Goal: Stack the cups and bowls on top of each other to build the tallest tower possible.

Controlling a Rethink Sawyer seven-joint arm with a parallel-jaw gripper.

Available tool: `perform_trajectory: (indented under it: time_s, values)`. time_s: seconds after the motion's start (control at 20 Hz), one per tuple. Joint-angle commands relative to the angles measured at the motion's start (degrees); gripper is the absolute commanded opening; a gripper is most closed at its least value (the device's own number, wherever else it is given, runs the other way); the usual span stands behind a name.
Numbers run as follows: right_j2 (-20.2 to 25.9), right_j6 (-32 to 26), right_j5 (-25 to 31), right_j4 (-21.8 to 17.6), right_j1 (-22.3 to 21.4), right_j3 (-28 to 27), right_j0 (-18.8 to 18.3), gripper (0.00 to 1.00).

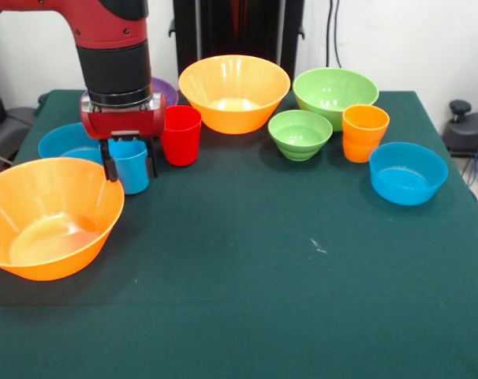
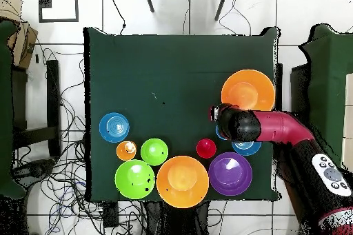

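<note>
Front view: my gripper [image 1: 129, 162] has its fingers open around the light blue cup [image 1: 132, 167], upright just beside the red cup [image 1: 181, 135] and in front of a small blue bowl [image 1: 68, 143]. No tower is built: I see each bowl and cup apart on the green table [image 1: 286, 276].

Front view across table [image 1: 247, 300], overhead straight down; same tabletop.
</note>
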Motion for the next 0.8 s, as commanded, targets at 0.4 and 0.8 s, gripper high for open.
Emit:
perform_trajectory:
  time_s: [0.4,0.8]
  values:
    - [-0.2,-3.6,-0.7,-3.5,-0.5,-2.8,-0.4,1.00]
    - [1.0,-6.9,0.1,-4.1,1.2,-4.8,-2.9,1.00]
